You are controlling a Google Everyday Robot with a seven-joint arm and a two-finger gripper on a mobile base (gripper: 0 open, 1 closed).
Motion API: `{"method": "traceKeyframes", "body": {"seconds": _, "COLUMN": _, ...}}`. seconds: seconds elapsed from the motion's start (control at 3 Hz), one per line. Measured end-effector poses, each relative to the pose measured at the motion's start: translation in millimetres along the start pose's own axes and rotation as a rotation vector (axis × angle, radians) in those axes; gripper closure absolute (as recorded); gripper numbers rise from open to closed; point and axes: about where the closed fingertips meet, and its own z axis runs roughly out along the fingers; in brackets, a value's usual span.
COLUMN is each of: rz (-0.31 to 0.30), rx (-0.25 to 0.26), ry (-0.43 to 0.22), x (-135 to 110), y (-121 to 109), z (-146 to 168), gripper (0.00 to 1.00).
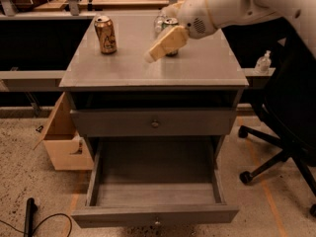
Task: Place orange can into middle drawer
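The orange can stands upright at the back left of the grey cabinet top. The middle drawer is pulled open below, and its inside shows bare grey wood. My gripper hangs over the middle of the cabinet top. It points down and left, to the right of the orange can and apart from it. It holds nothing that I can see. It stands in front of the green-and-white can and partly hides it.
The upper drawer front is closed. A clear bottle stands beside the green can. An office chair is at the right, a cardboard box at the left, and a cable lies on the floor. A small bottle sits on the right ledge.
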Motion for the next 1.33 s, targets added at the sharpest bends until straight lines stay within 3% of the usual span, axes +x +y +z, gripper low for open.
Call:
{"method": "traceKeyframes", "body": {"seconds": 0.33, "rz": 0.059, "rx": 0.085, "ry": 0.009, "x": 13, "y": -9, "z": 29, "gripper": 0.00}}
{"method": "traceKeyframes", "body": {"seconds": 0.67, "rz": 0.078, "rx": 0.154, "ry": -0.015, "x": 13, "y": -24, "z": 36, "gripper": 0.00}}
{"method": "traceKeyframes", "body": {"seconds": 1.0, "rz": 0.105, "rx": 0.184, "ry": -0.028, "x": 12, "y": -21, "z": 37, "gripper": 0.00}}
{"method": "traceKeyframes", "body": {"seconds": 1.33, "rz": 0.147, "rx": 0.248, "ry": -0.053, "x": 25, "y": -35, "z": 69, "gripper": 0.00}}
